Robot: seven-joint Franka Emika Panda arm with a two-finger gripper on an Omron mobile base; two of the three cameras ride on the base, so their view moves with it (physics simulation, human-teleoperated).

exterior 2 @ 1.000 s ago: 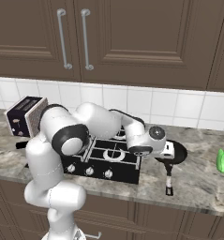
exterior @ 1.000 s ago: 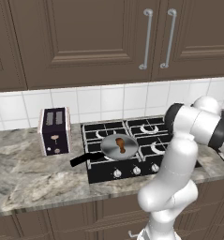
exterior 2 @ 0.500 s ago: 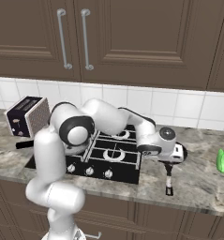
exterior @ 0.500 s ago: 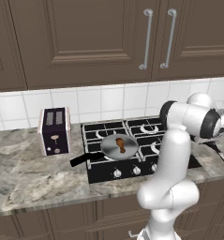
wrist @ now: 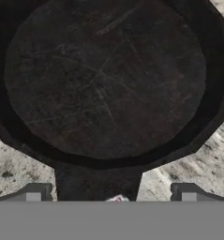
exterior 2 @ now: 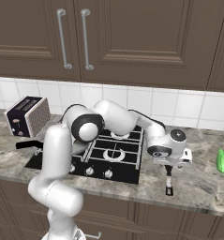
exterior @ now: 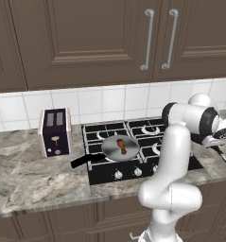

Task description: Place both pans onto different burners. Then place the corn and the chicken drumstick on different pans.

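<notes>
Silver pan (exterior: 120, 147): centre of the left base view, sitting on a front burner (exterior: 118, 152) of the gas hob (exterior 2: 124, 165), its black handle pointing toward the lower left.
Chicken drumstick (exterior: 122, 145): lying inside the silver pan, so that part looks done.
Black pan (wrist: 104, 79): takes up the upper and middle of the hand view, lying on the marbled worktop (wrist: 193, 161); its handle (exterior 2: 168, 181) runs toward the lower edge in both the hand view and the right base view.
Gripper (wrist: 110, 196): low over the root of the black pan's handle; the jaws stand spread, one tip on each side of the handle, not pinching it.
Corn: I cannot pick it out; a small green thing (exterior 2: 222, 161) stands on the worktop at the right edge of the right base view.
Step in hand: likely closing on the handle to carry the black pan to a free burner.
Risk, grip: held by the handle alone, the pan may swing or droop and slip as it lifts.
Risk, closing: if the tips come down off-centre, one may push the handle aside and spin the pan.
Risk, placing: carrying it over the hob, the pan could knock the silver pan or end up on the same burner.
</notes>
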